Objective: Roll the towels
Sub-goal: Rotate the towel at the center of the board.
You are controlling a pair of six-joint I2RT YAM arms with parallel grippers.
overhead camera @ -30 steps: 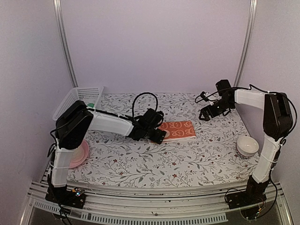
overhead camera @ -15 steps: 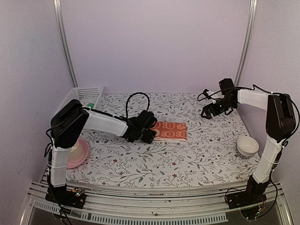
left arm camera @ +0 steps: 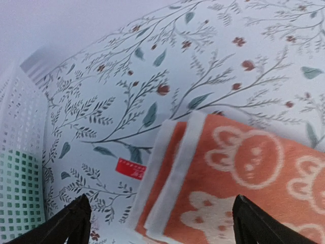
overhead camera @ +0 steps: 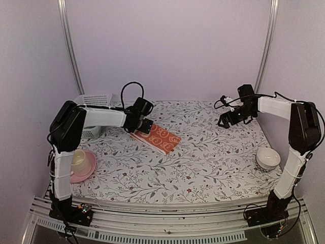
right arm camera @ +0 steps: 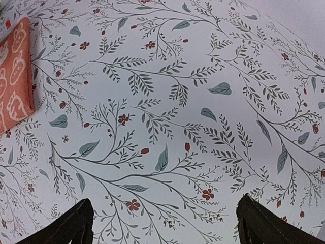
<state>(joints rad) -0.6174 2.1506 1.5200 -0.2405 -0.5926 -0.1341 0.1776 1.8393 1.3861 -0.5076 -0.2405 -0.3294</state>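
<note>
The orange-red towel (overhead camera: 161, 138) with a white pattern lies folded flat and diagonal on the flowered table, left of centre. My left gripper (overhead camera: 144, 124) hovers at its back-left end. In the left wrist view the towel's white-edged folded end (left arm camera: 203, 173) lies between the wide-apart fingertips of this gripper (left arm camera: 160, 223), which is open. The green towel (left arm camera: 15, 193) shows through the mesh of the white basket (left arm camera: 20, 127). My right gripper (overhead camera: 223, 122) is open and empty over bare table at the back right (right arm camera: 167, 229). The orange-red towel's far end shows at that view's left edge (right arm camera: 12, 76).
The white basket (overhead camera: 96, 100) stands at the back left corner, partly behind my left arm. A pink plate with a cup (overhead camera: 81, 162) sits at the front left. A white bowl (overhead camera: 267, 158) sits at the right edge. A small red label sticks out from the orange-red towel's end.
My left gripper has moved back and left toward the basket. The orange-red towel has shifted left with it and turned diagonal. The right arm has barely moved.
</note>
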